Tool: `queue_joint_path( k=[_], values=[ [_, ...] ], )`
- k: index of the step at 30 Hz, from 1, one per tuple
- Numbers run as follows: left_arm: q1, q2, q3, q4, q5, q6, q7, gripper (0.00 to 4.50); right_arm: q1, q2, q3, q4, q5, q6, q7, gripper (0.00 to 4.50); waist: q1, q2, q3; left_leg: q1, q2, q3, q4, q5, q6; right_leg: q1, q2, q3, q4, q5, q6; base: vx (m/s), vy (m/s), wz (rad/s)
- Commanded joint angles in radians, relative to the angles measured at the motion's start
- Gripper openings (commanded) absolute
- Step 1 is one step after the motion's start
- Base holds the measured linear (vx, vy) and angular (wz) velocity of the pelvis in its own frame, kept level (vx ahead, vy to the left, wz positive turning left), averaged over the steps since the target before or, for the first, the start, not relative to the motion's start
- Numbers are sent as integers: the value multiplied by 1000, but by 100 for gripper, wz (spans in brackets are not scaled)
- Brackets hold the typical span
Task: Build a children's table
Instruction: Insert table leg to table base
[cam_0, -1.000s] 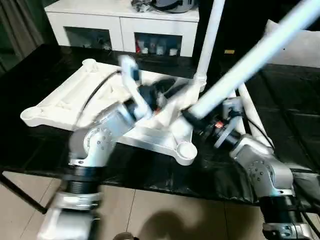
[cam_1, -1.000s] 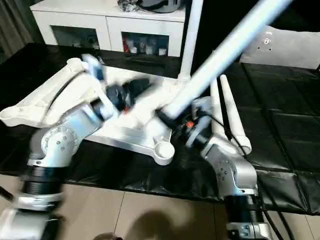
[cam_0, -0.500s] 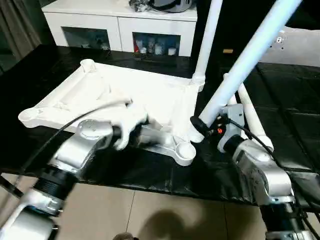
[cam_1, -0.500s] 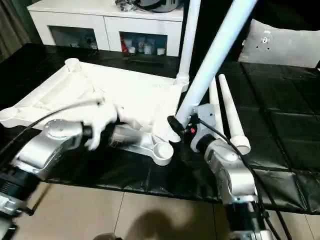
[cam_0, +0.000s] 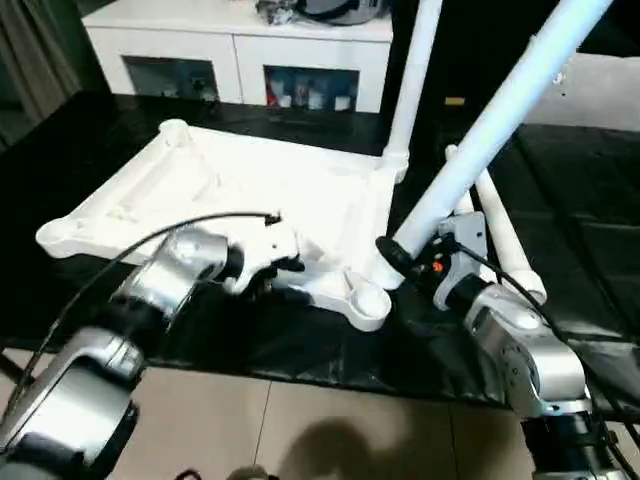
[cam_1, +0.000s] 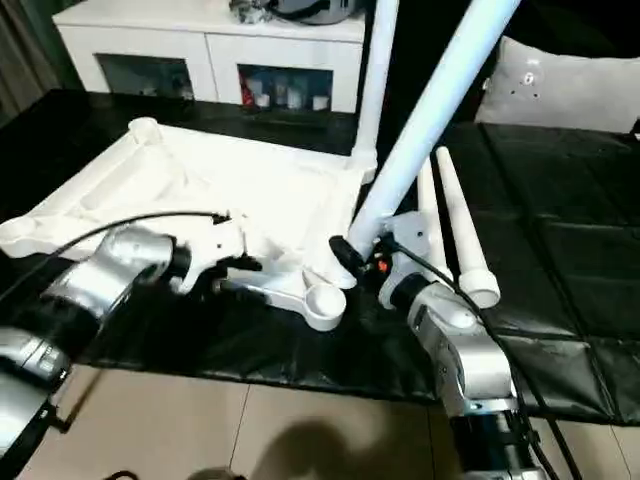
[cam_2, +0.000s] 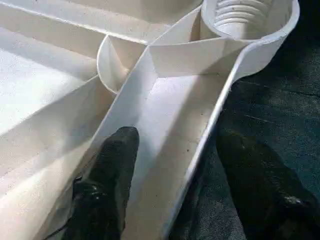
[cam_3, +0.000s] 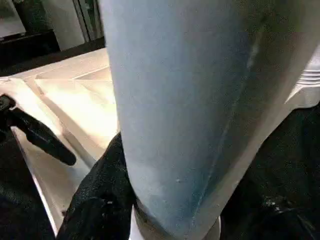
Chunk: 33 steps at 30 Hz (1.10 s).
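While my right hand (cam_0: 392, 256) clamps one leg (cam_0: 490, 120), I count one tabletop (cam_0: 230, 190), one mounted leg (cam_0: 412, 75), two loose legs (cam_1: 455, 225); left hand (cam_2: 172, 165) straddles tabletop's rim, part-open.

Head stereo pair looking down, wrist cameras close on tabletop (cam_2: 165, 115)

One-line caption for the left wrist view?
Black fingers straddle the near rim of the upturned white plastic tabletop, below an empty threaded corner socket.
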Motion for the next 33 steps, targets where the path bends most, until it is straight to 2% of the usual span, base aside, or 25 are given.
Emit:
queue_joint_path(
  k=[1,2,3,5,8,11,14,22,25,27,29,31,33],
  values=[
    [-32,-9,7,54,7,-37,-43,248,8,-16,-8,-31,2,3,9,187,2,12,-73,11,49,-23,-78,-255,-36,59,-77,58,-72,-194,-182,0,0,0],
    [-39,-13,8,70,10,-40,-53,237,10,-20,-10,-32,1,2,10,187,3,11,-73,11,48,-21,-77,-248,-31,59,-77,58,-74,-202,-180,0,0,0],
    [-46,-16,8,87,15,-51,-58,225,11,-23,-12,-32,-1,-2,9,187,5,22,-73,11,51,-23,-77,-251,-30,59,-79,59,-71,-203,-186,0,0,0],
    [-68,-24,2,137,37,-77,-56,208,13,-31,-18,-30,-7,-10,7,187,5,15,-72,10,48,-22,-77,-257,-22,61,-79,57,-77,-244,-175,0,0,0],
    [-87,-33,-4,188,63,-102,-48,183,17,-37,-21,-32,-9,-13,6,187,6,20,-73,10,48,-22,-74,-246,-16,58,-78,57,-82,-268,-163,0,0,0],
    [-105,-45,-4,240,80,-132,-44,154,21,-42,-19,-35,-9,-14,6,187,7,22,-73,8,50,-24,-76,-242,-13,59,-79,56,-80,-254,-168,0,0,0],
    [-114,-51,-4,269,92,-145,-42,127,25,-43,-16,-40,-9,-13,5,187,6,22,-73,8,51,-24,-76,-246,-10,59,-78,56,-79,-242,-176,0,0,0],
    [-139,-62,-18,338,147,-145,-27,70,29,-43,-3,-42,-19,-14,6,187,7,21,-71,7,51,-26,-79,-264,-11,60,-82,56,-84,-285,-167,0,0,0],
    [-158,-88,34,361,108,-54,-45,56,25,-52,-1,-42,-21,-13,11,187,6,21,-73,7,50,-24,-76,-242,-3,60,-82,56,-81,-255,-181,0,0,0],
    [-162,-99,56,361,88,-14,-38,47,23,-54,-2,-41,-21,-12,12,187,5,17,-72,6,51,-22,-75,-228,2,62,-81,56,-78,-239,-193,0,0,0],
    [-165,-107,71,366,80,7,-32,38,22,-54,-2,-41,-22,-12,12,187,5,18,-72,5,49,-22,-74,-225,10,62,-82,55,-79,-236,-198,0,0,0],
    [-165,-135,107,371,54,107,16,35,16,-55,-3,-39,-25,-13,13,187,4,12,-70,5,47,-20,-73,-222,17,62,-82,54,-83,-261,-196,0,0,0],
    [-144,-163,133,347,29,190,42,27,6,-57,-3,-35,-28,-16,16,187,4,10,-69,6,46,-19,-71,-220,22,63,-82,53,-85,-286,-194,0,0,0]
  ],
)
